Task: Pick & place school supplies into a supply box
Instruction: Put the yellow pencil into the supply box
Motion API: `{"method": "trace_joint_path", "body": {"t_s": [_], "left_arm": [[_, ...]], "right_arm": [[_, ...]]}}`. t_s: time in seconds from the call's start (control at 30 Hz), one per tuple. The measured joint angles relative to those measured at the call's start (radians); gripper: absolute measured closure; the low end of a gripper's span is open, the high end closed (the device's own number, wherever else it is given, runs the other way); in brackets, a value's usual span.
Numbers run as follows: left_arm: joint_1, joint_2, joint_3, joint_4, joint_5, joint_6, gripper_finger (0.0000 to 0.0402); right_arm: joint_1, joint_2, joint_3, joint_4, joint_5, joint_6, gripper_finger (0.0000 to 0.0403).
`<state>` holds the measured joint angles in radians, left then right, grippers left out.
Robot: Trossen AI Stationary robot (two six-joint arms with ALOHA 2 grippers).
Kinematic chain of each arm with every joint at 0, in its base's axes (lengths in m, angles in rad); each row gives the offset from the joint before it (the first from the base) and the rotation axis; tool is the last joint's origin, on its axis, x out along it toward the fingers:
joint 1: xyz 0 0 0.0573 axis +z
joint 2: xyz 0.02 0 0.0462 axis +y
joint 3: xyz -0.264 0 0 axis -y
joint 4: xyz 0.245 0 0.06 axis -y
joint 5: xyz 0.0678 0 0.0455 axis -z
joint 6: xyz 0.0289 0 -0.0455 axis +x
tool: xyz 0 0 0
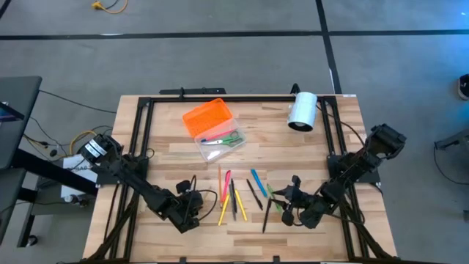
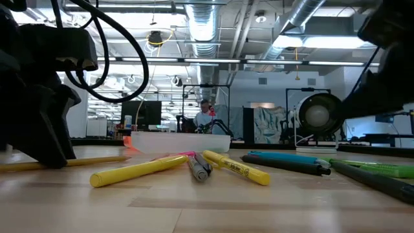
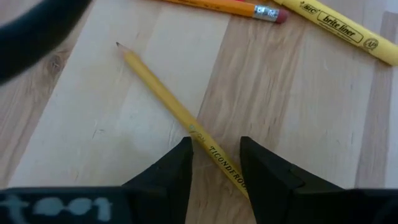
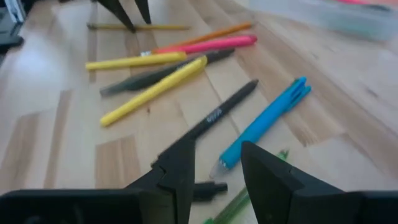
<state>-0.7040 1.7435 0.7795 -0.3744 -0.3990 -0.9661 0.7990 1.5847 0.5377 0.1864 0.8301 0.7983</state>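
- The scissors (image 1: 223, 138) were already in the box (image 1: 217, 141).
- My left gripper (image 3: 214, 163) stood half-open around a yellow pencil (image 3: 177, 111), not yet gripping.
- My right gripper (image 4: 217, 167) was open over the green pen (image 4: 264, 122); many pens remained.

— Overhead? Exposed silver ducts (image 2: 310, 16) and pipes, long strips of ceiling lights (image 2: 194, 61), dangling black cables (image 2: 123, 39).

— And far off across the room? Dark monitors (image 2: 143, 113) on benches, a seated person (image 2: 206, 116) among them.

— Underfoot? Grey floor (image 1: 220, 66), crossed by dark lines (image 1: 183, 34), with a yellow cord (image 1: 108, 6) near the far edge.

— Furniture close by? Pale wooden table (image 1: 168, 235) in a black frame (image 1: 139, 132), a dark desk (image 1: 15, 103) at the left, loose wires (image 1: 51, 143) beside it.
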Motion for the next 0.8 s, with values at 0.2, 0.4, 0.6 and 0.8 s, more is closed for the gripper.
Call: {"method": "trace_joint_path", "body": {"t_s": [0.2, 0.4, 0.6, 0.8], "left_arm": [[0.0, -0.001, 0.002, -0.014, 0.022, 0.025, 0.0297], [-0.002, -0.004, 0.005, -0.024, 0.046, 0.103, 0.0347], [0.013, -0.006, 0.006, -0.024, 0.064, 0.161, 0.0393], [0.03, -0.006, 0.007, -0.023, 0.055, 0.192, 0.039]], "right_arm": [[0.001, 0.045, 0.008, 0.007, 0.006, 0.006, 0.0281], [0.001, 0.057, 0.015, 0.003, 0.007, 0.006, 0.0281], [0.006, 0.057, 0.015, 0.002, 0.009, -0.002, 0.0281], [0.006, 0.057, 0.015, 0.001, 0.009, -0.005, 0.0281]]}}
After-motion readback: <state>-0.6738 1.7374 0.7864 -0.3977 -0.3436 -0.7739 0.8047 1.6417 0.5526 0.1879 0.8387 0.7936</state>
